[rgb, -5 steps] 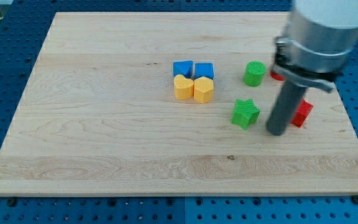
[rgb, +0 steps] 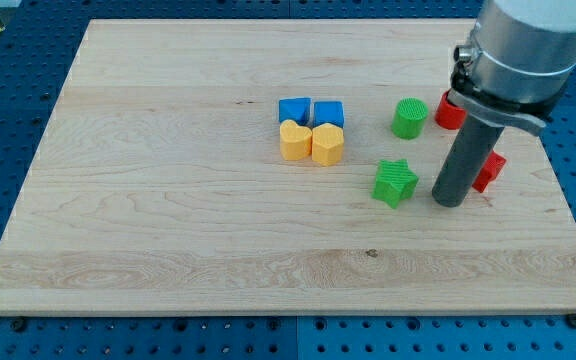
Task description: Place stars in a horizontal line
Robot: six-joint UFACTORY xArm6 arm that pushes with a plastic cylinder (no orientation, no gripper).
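A green star [rgb: 395,182] lies right of the board's middle. A red star [rgb: 489,170] lies further to the view's right, partly hidden behind my rod. My tip [rgb: 449,203] rests on the board between the two stars, close against the red star's left side and a short gap right of the green star.
A green cylinder [rgb: 409,117] and a red block [rgb: 449,112] sit above the stars. Two blue blocks [rgb: 294,110] [rgb: 329,113] and two yellow blocks [rgb: 294,142] [rgb: 327,144] cluster near the board's centre. The board's right edge [rgb: 568,200] is near the red star.
My rod has moved slightly to the view's right and up. The red block near the top shows more. The green star has not moved.
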